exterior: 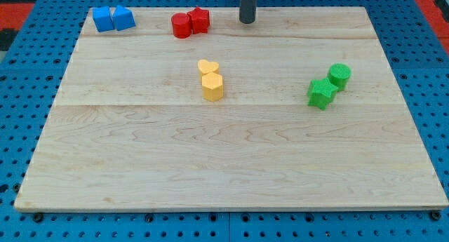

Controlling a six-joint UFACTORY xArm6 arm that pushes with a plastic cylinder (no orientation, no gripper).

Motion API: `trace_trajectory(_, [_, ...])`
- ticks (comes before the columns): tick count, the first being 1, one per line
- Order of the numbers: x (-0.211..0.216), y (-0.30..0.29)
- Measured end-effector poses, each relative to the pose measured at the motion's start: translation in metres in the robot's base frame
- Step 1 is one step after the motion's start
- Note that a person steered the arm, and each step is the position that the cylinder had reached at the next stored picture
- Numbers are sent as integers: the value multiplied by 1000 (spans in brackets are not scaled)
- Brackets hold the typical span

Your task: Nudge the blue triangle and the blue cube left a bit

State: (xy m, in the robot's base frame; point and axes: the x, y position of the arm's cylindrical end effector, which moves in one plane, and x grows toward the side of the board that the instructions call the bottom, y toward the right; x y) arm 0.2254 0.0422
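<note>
Camera view: the near bench is bare. Mid-board sit two yellow blocks and, to the view's right, two green blocks. At the top, the blue cube and blue triangle touch near the left corner. My tip stands well right of them, beyond the red blocks; no fingers exist. The nudge looks unstarted.

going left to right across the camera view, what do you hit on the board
blue cube → blue triangle → red cylinder → red block → the two yellow blocks, stacked in the same column so unordered → my tip → green star → green cylinder
</note>
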Motion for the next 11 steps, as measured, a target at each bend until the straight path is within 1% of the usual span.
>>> trace_trajectory(11, [4,6])
